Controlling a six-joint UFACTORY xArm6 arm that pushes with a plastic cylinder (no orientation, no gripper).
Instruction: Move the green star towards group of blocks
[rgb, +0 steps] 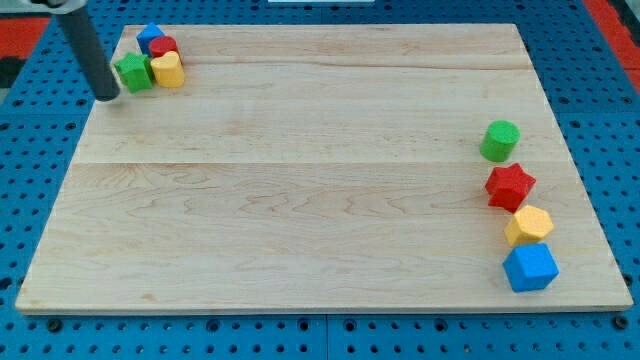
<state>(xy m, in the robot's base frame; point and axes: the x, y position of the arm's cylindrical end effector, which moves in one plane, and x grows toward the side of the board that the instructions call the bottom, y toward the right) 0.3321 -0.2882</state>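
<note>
We are moving my tip (108, 96), a bare rod end with nothing to open or pinch, just beside the green star (133, 73) on its left side. The star is sitting at the view's top left corner of the wooden board (300, 180), touching a yellow block (167, 68), with a red block (162, 46) and a blue block (150, 37) packed close behind.

We are judging the star light, rigid and quick to slide on smooth wood, its points likely turning it under an off-centre push. The flat left flank looks the best contact.

Well apart, along the right edge, a green cylinder (499, 140), red star (510, 186), yellow hexagonal block (528, 226) and blue block (529, 267) are standing in a column. A blue pegboard (300, 340) is surrounding the board.
</note>
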